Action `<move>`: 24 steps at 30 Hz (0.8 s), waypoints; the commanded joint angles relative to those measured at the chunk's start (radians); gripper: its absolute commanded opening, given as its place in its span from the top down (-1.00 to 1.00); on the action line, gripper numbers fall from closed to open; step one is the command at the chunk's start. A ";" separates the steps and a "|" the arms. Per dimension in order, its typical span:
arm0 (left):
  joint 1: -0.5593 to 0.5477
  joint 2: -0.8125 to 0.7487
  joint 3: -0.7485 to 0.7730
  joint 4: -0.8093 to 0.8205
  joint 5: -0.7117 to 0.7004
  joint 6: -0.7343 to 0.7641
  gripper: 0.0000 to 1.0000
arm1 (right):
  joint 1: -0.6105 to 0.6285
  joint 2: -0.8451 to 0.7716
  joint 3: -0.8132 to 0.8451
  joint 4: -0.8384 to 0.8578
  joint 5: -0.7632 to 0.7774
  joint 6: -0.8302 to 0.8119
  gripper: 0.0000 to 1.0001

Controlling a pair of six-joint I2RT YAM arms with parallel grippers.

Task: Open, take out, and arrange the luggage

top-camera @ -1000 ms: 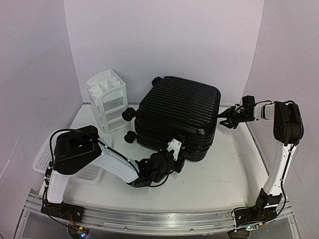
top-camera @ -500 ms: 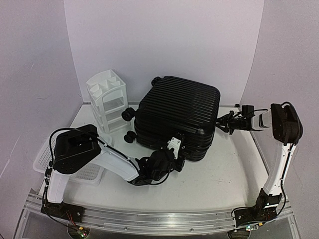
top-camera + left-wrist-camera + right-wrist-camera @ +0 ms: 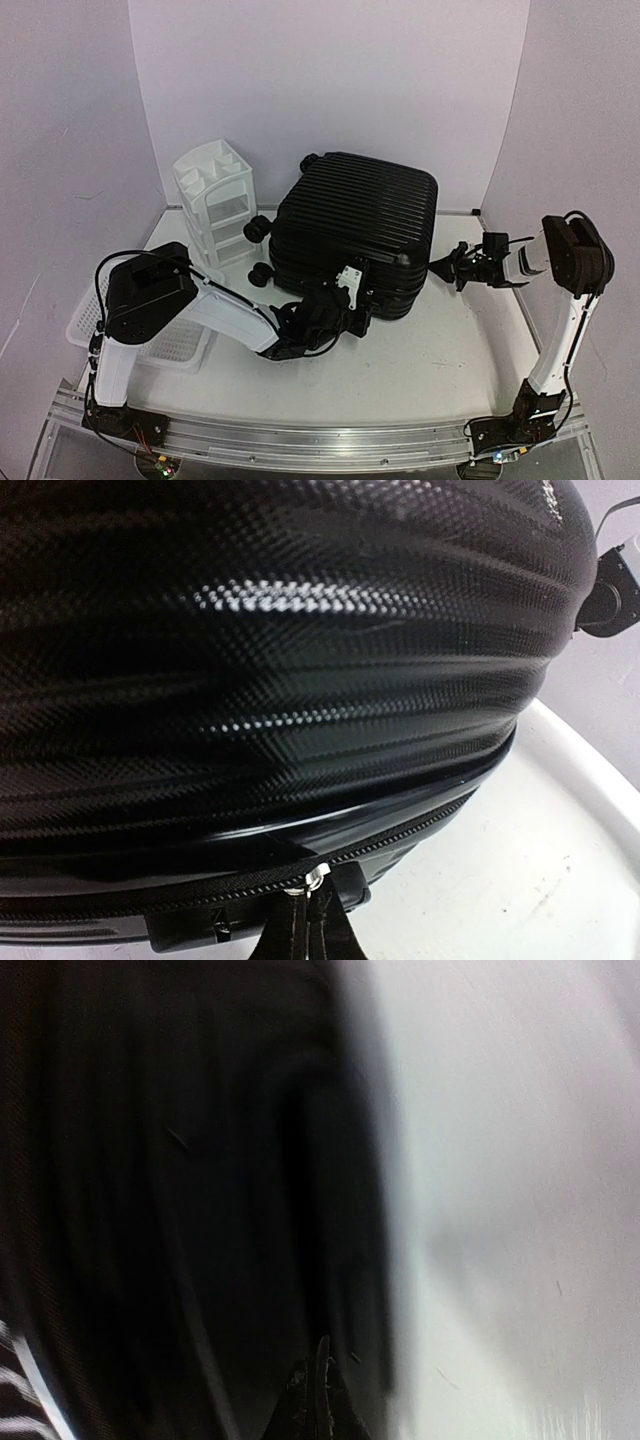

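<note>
Both hands are closed: the left hand [image 3: 312, 905] pinches the zipper pull [image 3: 315, 880] on the luggage's [image 3: 355, 225] near edge, and the right hand [image 3: 446, 266] holds nothing just beside its right side. Zipped shut, the luggage lies flat mid-tabletop [image 3: 430, 350], beside a white drawer unit [image 3: 215, 200].

This is looking like a robot test bench in a lab rather than a home: two robot arms [image 3: 232, 322] are standing bolted to a metal rail [image 3: 300, 440] on the near side of the left claw [image 3: 352, 298] and the right claw [image 3: 438, 264]. A plain pale backdrop [image 3: 330, 80] is curving round a white table [image 3: 430, 360] beyond both claws. Staged props are sitting there: a suitcase [image 3: 350, 215] right at the left claw, with a drawer unit [image 3: 215, 200] and a mesh basket [image 3: 85, 322] off to its left.
</note>
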 commanded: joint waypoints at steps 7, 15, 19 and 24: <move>0.009 -0.043 0.000 -0.056 0.082 -0.027 1.00 | -0.033 -0.105 -0.063 -0.093 -0.010 -0.115 0.14; 0.006 -0.063 -0.028 -0.059 0.087 -0.029 1.00 | -0.024 -0.225 0.137 -0.646 0.192 -0.380 -0.10; 0.003 -0.057 -0.019 -0.060 0.096 -0.030 1.00 | 0.013 -0.168 0.235 -0.750 0.181 -0.420 -0.12; 0.000 -0.058 -0.020 -0.063 0.100 -0.034 1.00 | 0.069 -0.149 0.293 -0.769 0.210 -0.422 -0.07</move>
